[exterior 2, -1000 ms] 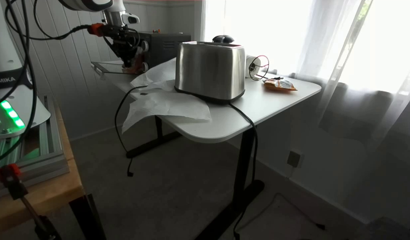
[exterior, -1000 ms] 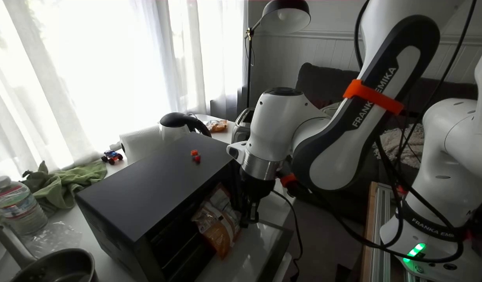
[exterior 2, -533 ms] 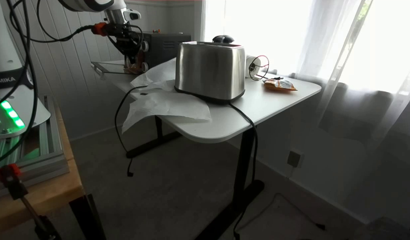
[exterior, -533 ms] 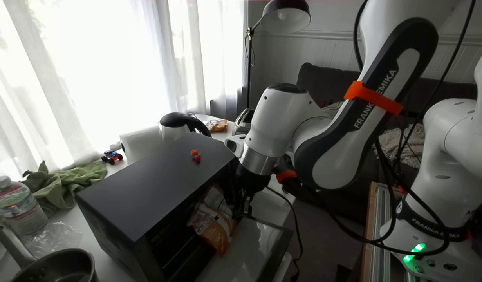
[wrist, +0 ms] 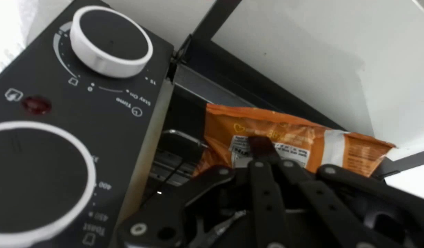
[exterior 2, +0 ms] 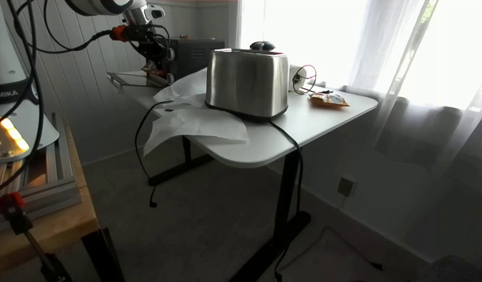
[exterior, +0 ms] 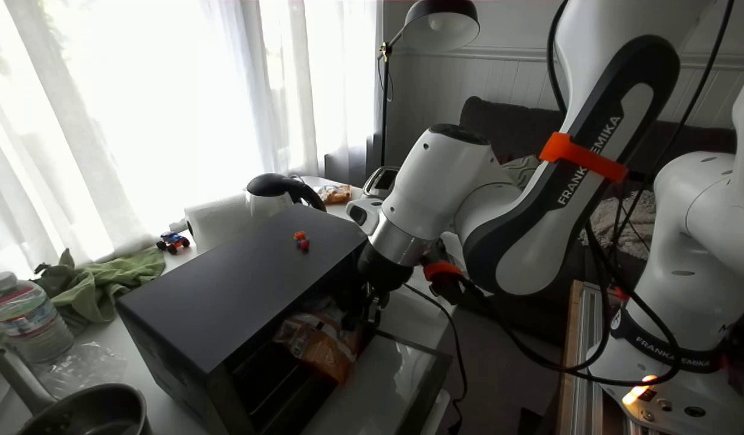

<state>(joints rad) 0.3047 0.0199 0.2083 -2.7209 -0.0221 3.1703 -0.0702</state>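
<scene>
Orange snack bag (wrist: 304, 137) at the mouth of a toaster oven (exterior: 239, 284), aslant across the threshold, partly over the dark interior and partly over the inner edge of the lowered glass door (exterior: 396, 380); whether its underside touches either, I cannot tell. The hand (wrist: 265, 151) is closed at the printed label (wrist: 296, 153) and appears to grip the bag, though the pinch itself is hidden. As I judge it from where I stand, the step in hand is guiding the bag at this opening, and it calls for a firm but modest squeeze, since the wrapper looks slick and its contents are probably loose. Slow, level travel should keep the corners off the door's edge; note the bent metal wire (wrist: 184, 136) just beside the bag, a likely snag. Clearance matters also toward the front panel (wrist: 105, 110), whose upper knob (wrist: 112, 38) and lower knob (wrist: 36, 182) stand proud and could be knocked. On top of the oven, small orange pieces (exterior: 300, 236) make any bump unwelcome. Farther out, the worktop (exterior 2: 315, 121) carries white paper sheets (exterior 2: 197, 125), a steel toaster (exterior 2: 246, 84) and another orange packet (exterior 2: 329, 100), the last two well apart from the bag
</scene>
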